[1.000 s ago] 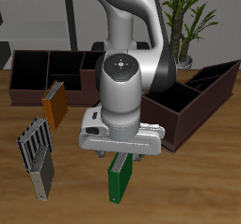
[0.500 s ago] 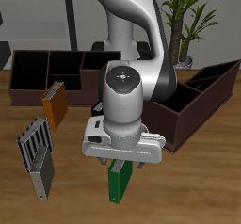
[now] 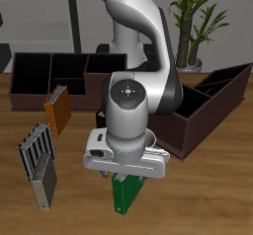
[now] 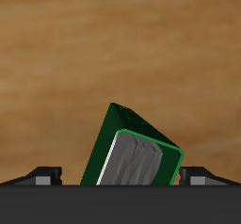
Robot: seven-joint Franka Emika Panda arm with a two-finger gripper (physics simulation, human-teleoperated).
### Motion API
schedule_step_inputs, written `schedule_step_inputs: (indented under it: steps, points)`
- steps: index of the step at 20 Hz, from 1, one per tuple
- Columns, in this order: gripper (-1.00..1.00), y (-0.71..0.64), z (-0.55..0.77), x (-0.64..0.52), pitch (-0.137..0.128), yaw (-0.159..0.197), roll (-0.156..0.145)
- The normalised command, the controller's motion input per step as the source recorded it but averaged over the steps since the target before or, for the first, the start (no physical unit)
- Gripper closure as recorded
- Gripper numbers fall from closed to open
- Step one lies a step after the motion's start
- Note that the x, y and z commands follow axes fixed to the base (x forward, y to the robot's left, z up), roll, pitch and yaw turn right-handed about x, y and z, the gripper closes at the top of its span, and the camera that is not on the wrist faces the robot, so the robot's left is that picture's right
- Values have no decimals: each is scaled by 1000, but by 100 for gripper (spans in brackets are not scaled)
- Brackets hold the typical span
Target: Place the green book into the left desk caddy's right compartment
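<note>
Directly below the gripper stands the green book, near the table's front edge and well apart from the left desk caddy, whose right compartment lies behind the arm. From outside, the arm's body partly hides the fingers. The wrist view shows the book tilted between them, page edges visible; whether they grip it, I cannot tell.
</note>
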Motion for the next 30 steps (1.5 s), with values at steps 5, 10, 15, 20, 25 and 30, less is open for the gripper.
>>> schedule_step_inputs:
  steps: [5, 10, 15, 20, 25, 30]
  points:
    - [100, -53, -9, -48, 3, -3, 1]
    - [100, -26, 193, -92, 17, -25, 11]
    - [100, 133, 495, -171, -16, 3, -2]
    - [100, 225, 806, -322, -65, 45, 6]
    - [100, 109, 681, -285, -40, -6, -1]
    - [100, 192, 815, -411, -51, 33, 0]
